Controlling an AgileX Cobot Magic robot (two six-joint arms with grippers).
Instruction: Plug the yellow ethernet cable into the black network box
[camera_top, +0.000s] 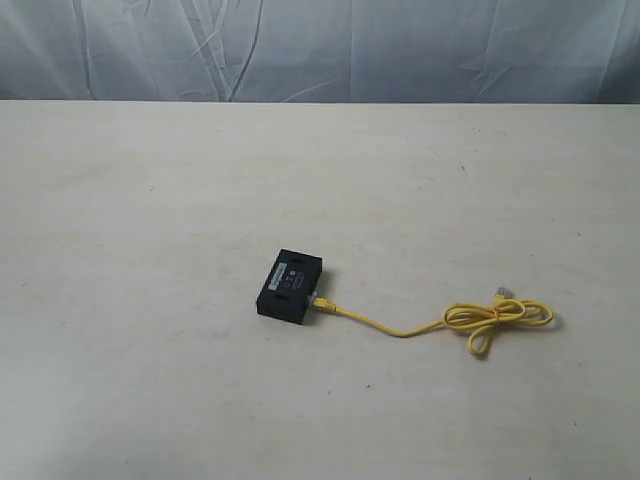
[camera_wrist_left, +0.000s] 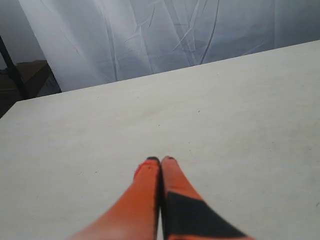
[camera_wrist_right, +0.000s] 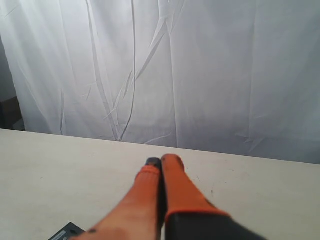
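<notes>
A wrinkled white curtain (camera_top: 320, 50) hangs across the whole back of the room, creased in long folds. In the left wrist view it ends beside a dark gap where a black slanted post (camera_wrist_left: 11, 67) stands off the table's corner. Below the curtain, a broad pale table (camera_top: 150, 250) fills most of the exterior view. Its matte off-white top is faintly scuffed and speckled. Neither arm shows in the exterior view. The left gripper (camera_wrist_left: 160, 160) hangs over a bare part of the table, its orange fingers pressed together with nothing between them. The right gripper (camera_wrist_right: 161, 161) is likewise closed tip to tip on nothing, pointing toward the curtain, with a dark corner (camera_wrist_right: 67, 232) showing just at the frame's edge beside it. The black network box (camera_top: 291, 287) lies flat a little below the middle of the table, turned slightly askew, a pale label strip and small marks on its top. The yellow ethernet cable (camera_top: 400, 331) runs from the box's right side, where its plug (camera_top: 320, 302) meets the box. From there it goes rightward along the table into a loose bundle of loops (camera_top: 500, 318). The cable's other clear plug (camera_top: 503, 292) rests at the top of that bundle, well apart from the box.
</notes>
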